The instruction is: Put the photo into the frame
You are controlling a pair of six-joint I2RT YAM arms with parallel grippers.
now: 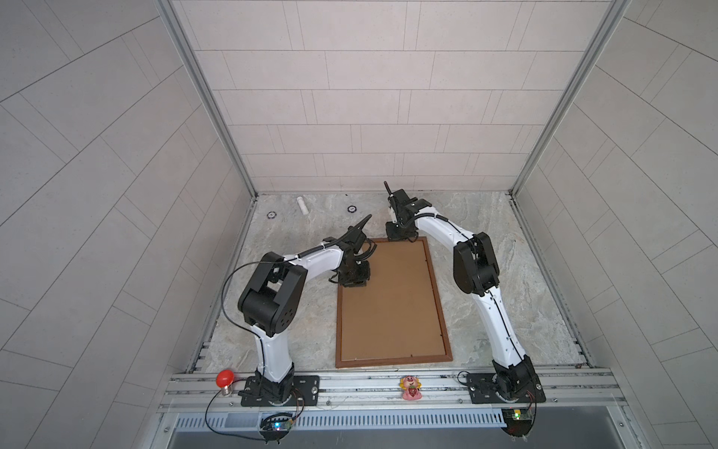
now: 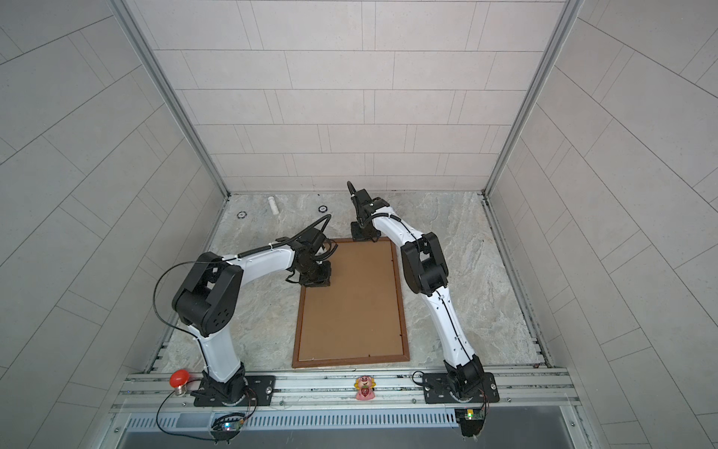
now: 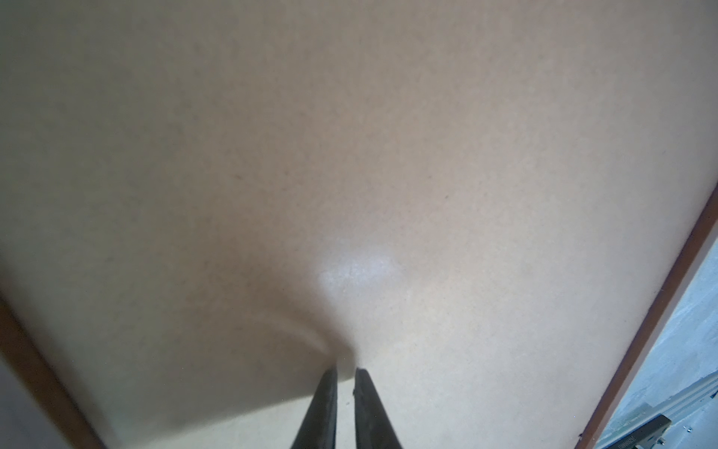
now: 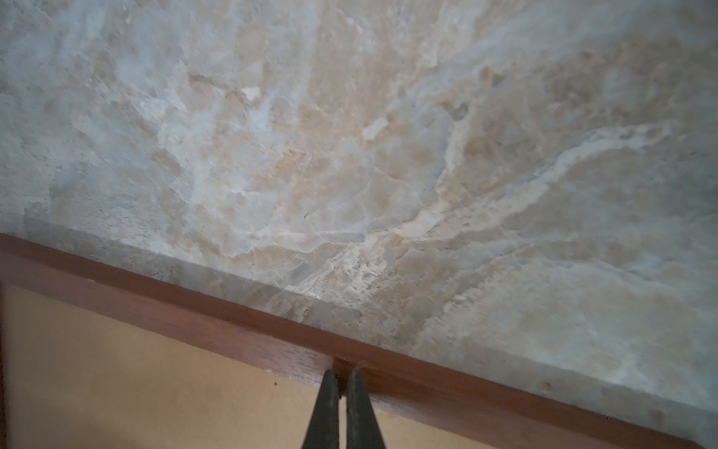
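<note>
Frame (image 1: 438,295): just one, flat on the surface (image 1: 513,280).
Backing board (image 1: 388,303): one, inside it.
Left jaws: barely parted, tips on board.
Right jaws: clenched, tips on far rail.

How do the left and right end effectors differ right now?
The left end effector has its tips on the backing board, jaws slightly apart; the right end effector sits on the frame's far rail, jaws shut. The left is near the frame's left side, the right at its far end. Both point down with nothing visibly held.
</note>
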